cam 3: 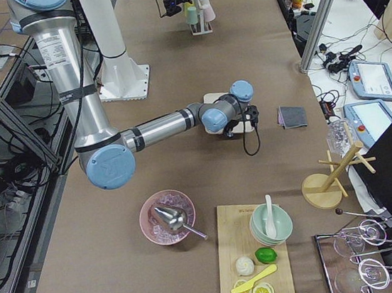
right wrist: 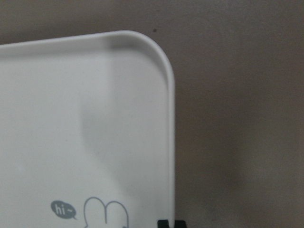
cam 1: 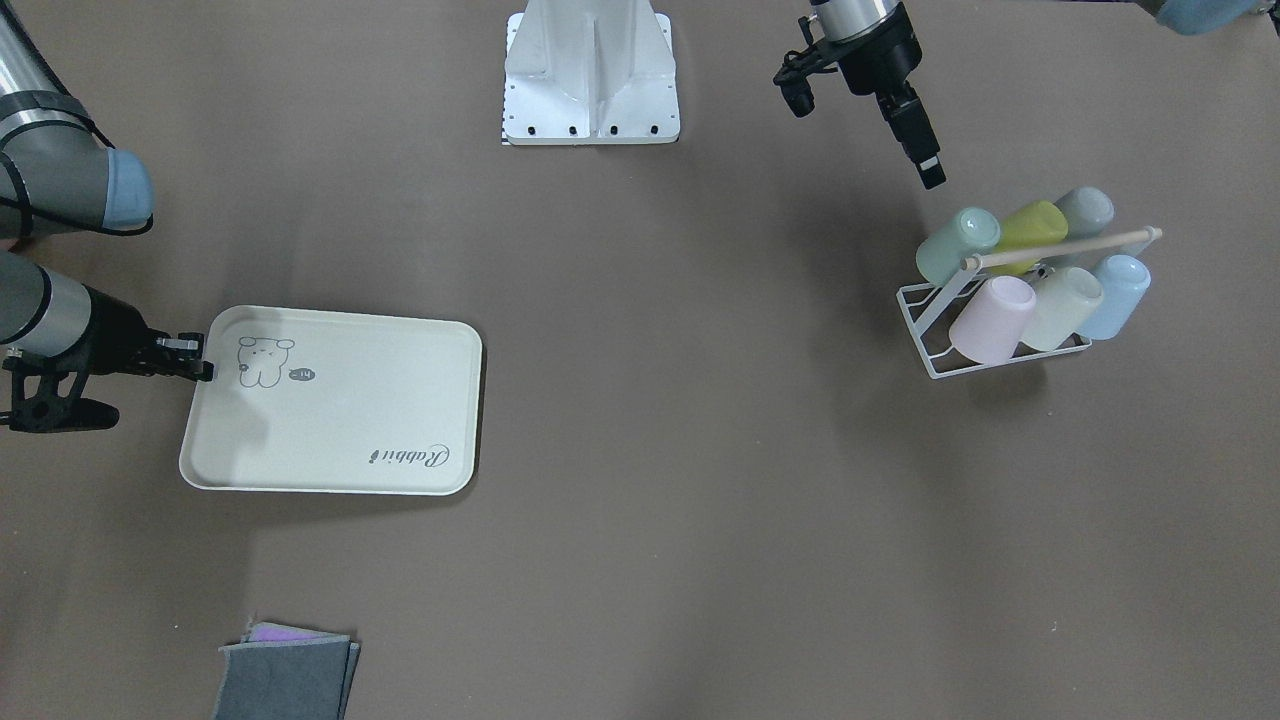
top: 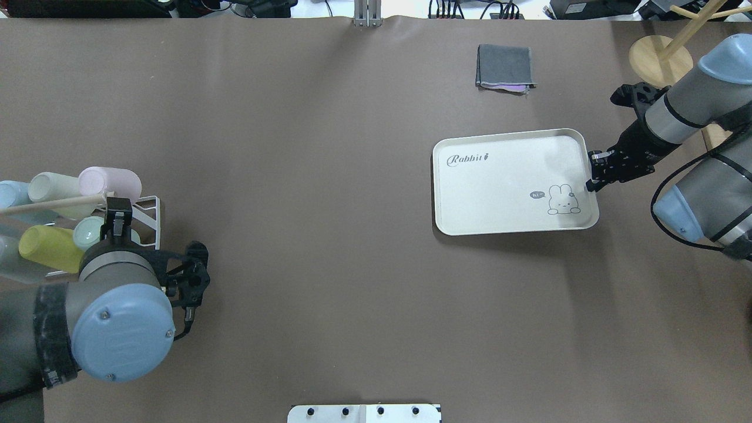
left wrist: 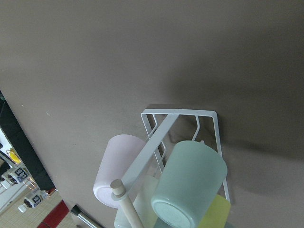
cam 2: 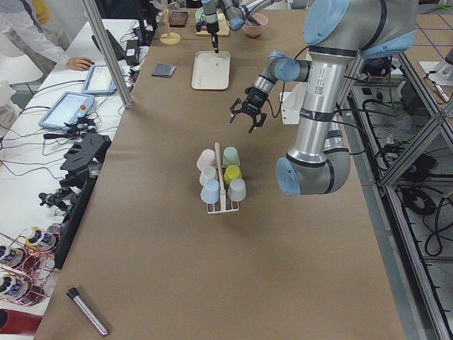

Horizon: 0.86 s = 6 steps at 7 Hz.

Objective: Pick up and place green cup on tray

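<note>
While green cup (cam 1: 958,245) sits tilted on rack (left wrist: 178,112) beside yellow-green cup (cam 1: 1032,225), L gripper (cam 1: 931,176) hangs near, holding 0; its jaws are wide open. R gripper (cam 1: 205,370) looks pinched on tray (cam 1: 350,420) rim. Risk I see: skewed grab snags wire, drags rack.

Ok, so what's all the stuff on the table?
green cup: one, mint, on the rack
other cups: five, pink cup, cream cup, blue cup, yellow-green cup, grey cup, same rack
rack: one, white wire, wooden rod, robot's left end
tray: one, cream, robot's right side
cloth: one, grey over purple, operators' edge
pink bowl: one, metal scoop inside, right end
board: one, wooden, carrying green bowl, spoon, lime, lemon slices
left gripper: one, black, raised, near the rack
right gripper: one, black, fingers astride the tray's rim
</note>
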Motion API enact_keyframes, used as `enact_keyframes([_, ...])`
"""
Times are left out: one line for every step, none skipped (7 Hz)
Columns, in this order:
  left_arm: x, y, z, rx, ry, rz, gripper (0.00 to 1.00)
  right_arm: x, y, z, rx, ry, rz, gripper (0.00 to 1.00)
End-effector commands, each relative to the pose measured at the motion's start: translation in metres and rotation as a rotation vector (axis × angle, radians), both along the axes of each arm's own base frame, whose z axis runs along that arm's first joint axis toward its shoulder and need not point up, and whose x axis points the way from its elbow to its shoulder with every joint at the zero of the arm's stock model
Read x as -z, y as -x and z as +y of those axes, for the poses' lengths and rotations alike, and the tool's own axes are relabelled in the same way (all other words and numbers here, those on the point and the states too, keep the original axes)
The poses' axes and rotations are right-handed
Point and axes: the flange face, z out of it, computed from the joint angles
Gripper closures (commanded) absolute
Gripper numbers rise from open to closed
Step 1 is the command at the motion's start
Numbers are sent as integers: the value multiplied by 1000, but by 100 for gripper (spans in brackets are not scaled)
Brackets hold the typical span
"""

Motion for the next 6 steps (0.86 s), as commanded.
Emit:
enact_keyframes([-21, -28, 31, -123, -66, -135, 3, 32, 0, 1, -21, -1, -33, 100])
enact_keyframes([-27, -36, 46, -165, -87, -201, 3, 45, 1, 1, -42, 13, -42, 100])
enact_keyframes([-33, -43, 57, -195, -99, -251, 4, 52, 4, 1, -36, 8, -52, 100])
enact_keyframes([-38, -44, 62, -214, -121, -313, 6, 70, 11, -3, -32, 8, -76, 100])
enact_keyframes([-49, -49, 62, -222, -125, -366, 6, 93, 31, -2, -34, 38, -93, 100])
enact_keyframes([-62, -60, 60, -225, -146, -417, 6, 111, 53, 2, -5, 24, -107, 100])
